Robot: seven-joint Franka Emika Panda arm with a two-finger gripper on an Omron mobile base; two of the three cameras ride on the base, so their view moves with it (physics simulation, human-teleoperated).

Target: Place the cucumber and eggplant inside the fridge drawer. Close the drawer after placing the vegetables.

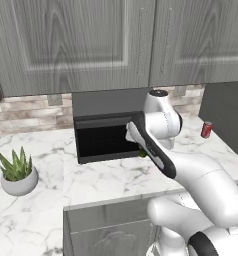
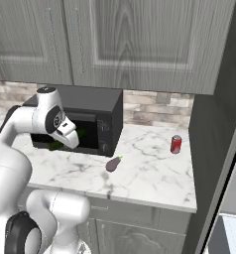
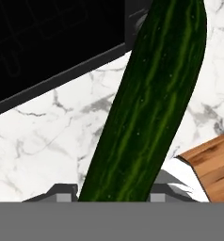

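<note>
Hand view, nearest first: cucumber (image 3: 151, 108) runs up from between the two fingertips (image 3: 62, 192), one on each side, pressed against it. Gripper (image 3: 108, 194) looks clamped on the cucumber. Cucumber hangs over white marble counter (image 3: 48, 136), its far end up by the microwave (image 3: 48, 42) front. Wood-brown corner (image 3: 212, 164) at lower right, can't tell what it is.

Base views: arm bends down in front of the microwave (image 1: 103, 137), a bit of green cucumber (image 2: 54, 145) showing under the hand. Microwave dark inside; contents can't be made out. Eggplant (image 2: 113, 163) lies on the counter (image 2: 154, 173) just in front of the microwave's right corner, apart from the gripper, bare marble all round it. Red can (image 2: 176, 144) stands farther right, near the dark tall panel (image 2: 209, 149), well apart from the eggplant. Potted plant (image 1: 17, 172) on the left counter stretch, well clear of the arm. Counter front edge runs below the eggplant, grey cabinets (image 1: 106, 227) under it. Upper cabinets (image 1: 91, 40) hang close over the microwave.
</note>
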